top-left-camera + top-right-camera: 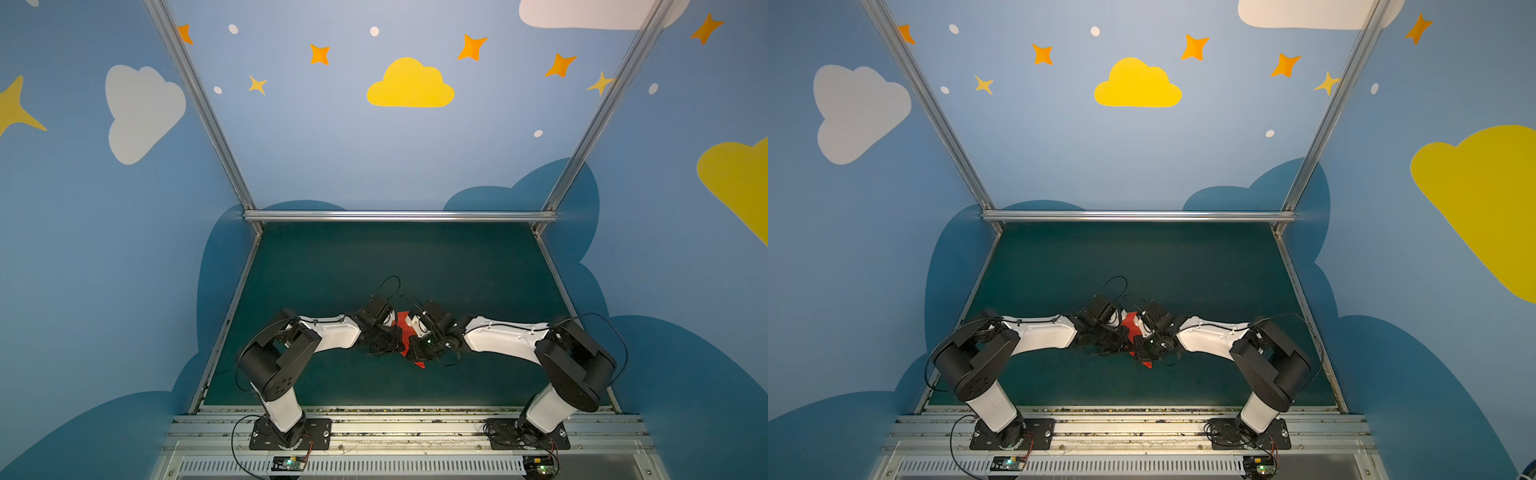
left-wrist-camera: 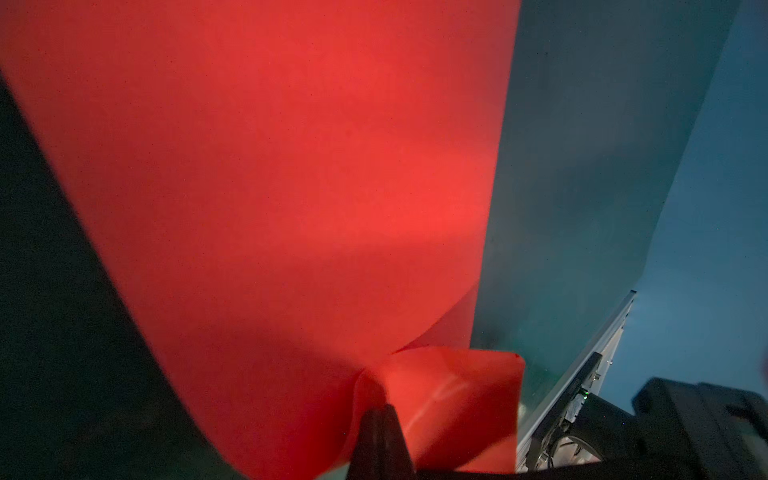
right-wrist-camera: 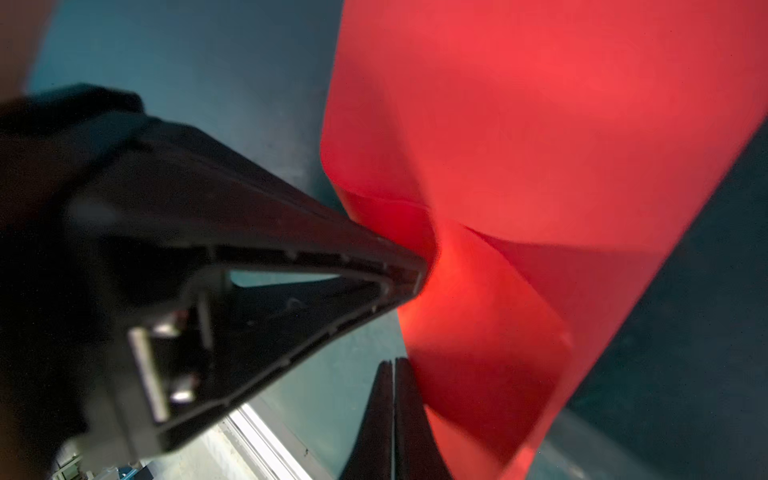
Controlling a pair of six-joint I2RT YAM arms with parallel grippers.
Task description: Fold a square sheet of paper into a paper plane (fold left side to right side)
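"While the left claw (image 3: pixel 419 270) and the right claw (image 3: pixel 392 374) meet over the middle of the table (image 1: pixel 374 257), where is the square sheet of paper (image 1: pixel 402 326)?"

"Between them, curled and not flat — in both top views only small red parts of it show."

"What does the left claw do?"

"It is closed on the sheet; the paper wrinkles at its tip."

"And the right claw?"

"It is closed too, with no gap, just beside an edge of the sheet — if paper is caught inside, I cannot tell."
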